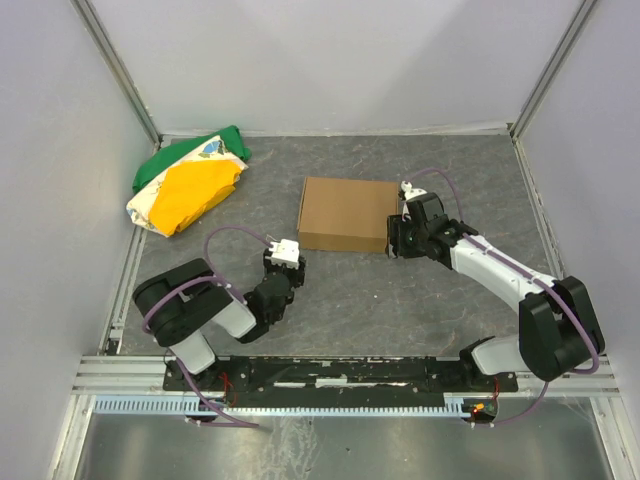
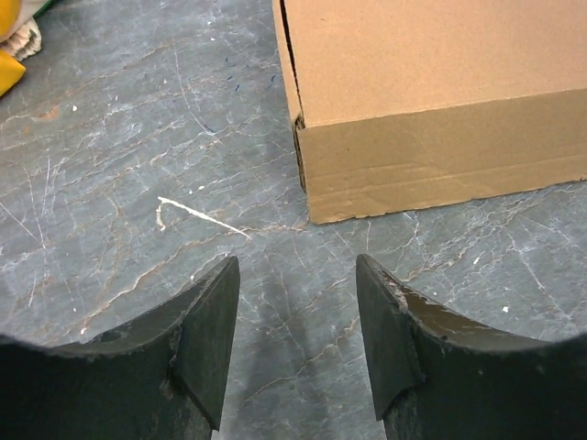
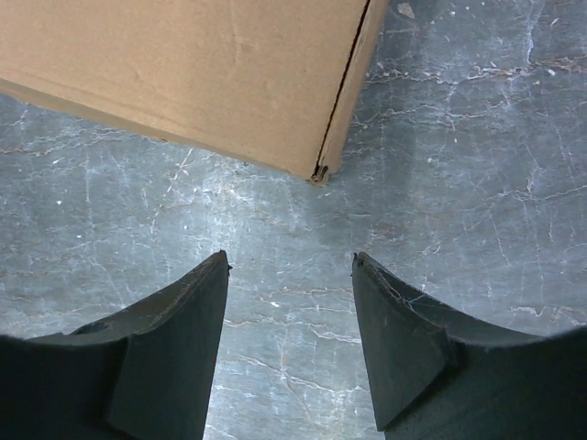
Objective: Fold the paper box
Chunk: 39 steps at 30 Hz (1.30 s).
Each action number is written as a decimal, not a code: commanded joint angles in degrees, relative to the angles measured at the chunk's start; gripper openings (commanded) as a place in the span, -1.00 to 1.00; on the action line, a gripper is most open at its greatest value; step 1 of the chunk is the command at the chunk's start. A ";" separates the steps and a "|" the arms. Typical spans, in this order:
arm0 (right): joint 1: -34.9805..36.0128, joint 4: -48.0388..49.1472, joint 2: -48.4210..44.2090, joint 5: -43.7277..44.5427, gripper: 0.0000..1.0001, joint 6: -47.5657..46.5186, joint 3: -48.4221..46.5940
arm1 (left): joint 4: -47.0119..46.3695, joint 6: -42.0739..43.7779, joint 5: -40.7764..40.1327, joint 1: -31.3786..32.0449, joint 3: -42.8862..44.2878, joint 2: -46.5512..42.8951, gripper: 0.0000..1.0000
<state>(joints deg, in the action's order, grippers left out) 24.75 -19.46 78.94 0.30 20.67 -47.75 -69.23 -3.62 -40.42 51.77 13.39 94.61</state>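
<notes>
My L claw [image 2: 295,293] & R claw [image 3: 291,293] gape empty at frame bottom, each near a box [image 1: 345,212] corner; box looks shut, so prob. no grip needed.

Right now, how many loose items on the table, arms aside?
2. The paper box, folded shut, sits at the centre. The cloth bundle lies in the back left corner. Nothing else shows, though something small could be hidden behind the box.
</notes>
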 commanded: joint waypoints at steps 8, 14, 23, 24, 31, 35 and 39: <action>-0.23 0.74 6.52 1.74 0.22 -1.39 -3.43 | -4.40 7.97 -2.77 -2.67 7.55 8.05 0.16; -0.23 1.36 7.95 3.32 0.23 -1.42 -4.06 | -4.17 8.01 -3.09 -4.24 10.54 11.18 0.16; -0.32 6.38 15.35 3.37 0.05 -1.86 -6.97 | -3.81 9.39 -2.79 -4.91 15.37 15.38 0.15; -0.24 6.00 15.54 3.25 0.04 -1.93 -7.34 | -3.11 9.29 -2.99 -4.92 15.61 15.22 0.15; -0.19 2.68 5.39 2.33 0.15 0.07 -3.36 | 9.91 -0.18 -1.10 -4.57 10.58 -1.04 0.33; -0.19 -0.44 -6.09 2.77 0.21 2.77 -0.20 | 42.60 -13.49 2.92 -4.63 18.77 -14.88 0.84; -0.14 -7.66 -17.83 7.41 0.27 3.92 -0.25 | 66.65 -19.86 8.28 -4.66 26.73 -24.75 0.98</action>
<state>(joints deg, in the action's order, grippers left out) 24.64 -21.19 70.57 3.25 22.46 -47.90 -31.81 -11.51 -37.60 47.22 32.34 78.37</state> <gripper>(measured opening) 0.618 0.985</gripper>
